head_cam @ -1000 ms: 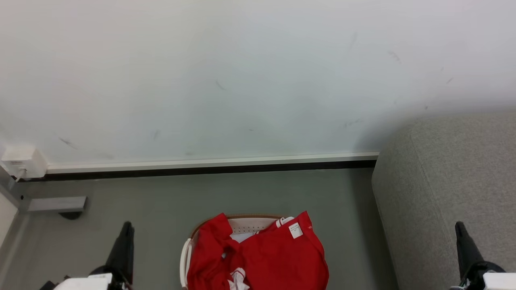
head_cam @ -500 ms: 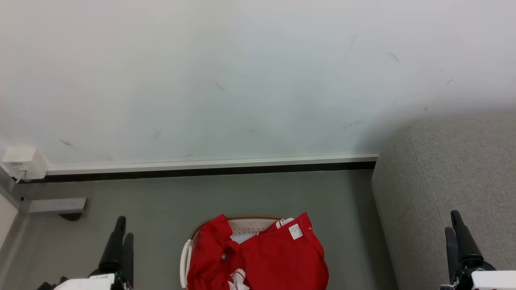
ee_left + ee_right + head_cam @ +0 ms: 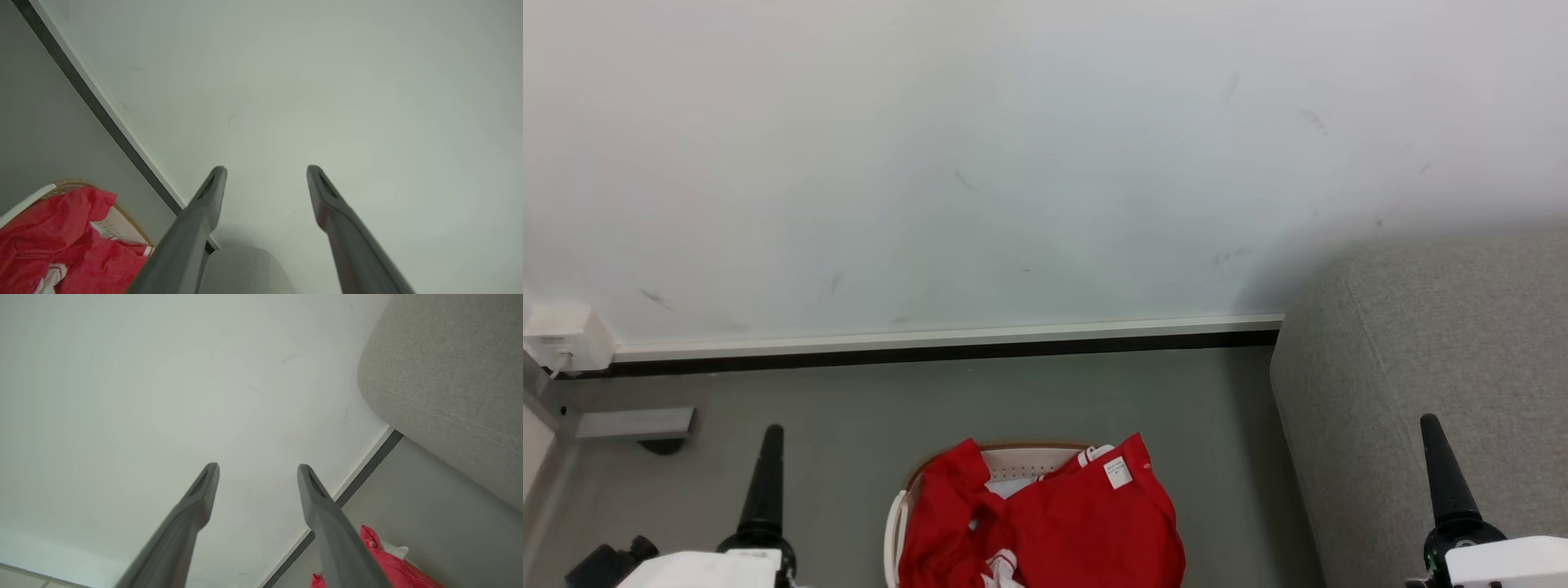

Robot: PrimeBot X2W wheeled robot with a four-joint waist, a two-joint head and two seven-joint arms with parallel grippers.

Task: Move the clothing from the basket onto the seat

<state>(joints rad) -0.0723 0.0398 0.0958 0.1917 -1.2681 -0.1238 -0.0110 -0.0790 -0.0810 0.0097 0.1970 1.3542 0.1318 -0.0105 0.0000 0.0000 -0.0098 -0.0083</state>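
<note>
Both grippers stand with their jaws spread wide and nothing between them. In its wrist view the left gripper [image 3: 266, 169] shows two dark fingers well apart, with the bare white wall [image 3: 327, 81] behind the gap; they touch nothing. The right gripper [image 3: 258, 466] looks the same in its own wrist view: fingers parted, holding nothing, touching nothing. In the head view each gripper shows edge-on as a single dark spike, the left one at the lower left over the grey floor [image 3: 849, 408] and the right one at the lower right in front of the seat [image 3: 1437, 343].

The clothing [image 3: 1078, 523] lies heaped in the basket [image 3: 1013, 447], spilling over its right rim, with a small white label turned up near the far edge. The basket stands on the floor between the two grippers and well apart from both, and the bottom of the head view cuts it off.

The seat's rounded corner rises at the right, and its side face drops to the floor near the basket with a strip of bare floor between them. Beyond the basket, open floor runs to the white skirting [image 3: 931, 333] and the dark line under it. At the far left a white box [image 3: 560, 339] sits on the wall above a grey bracket [image 3: 633, 425], beyond the left gripper
</note>
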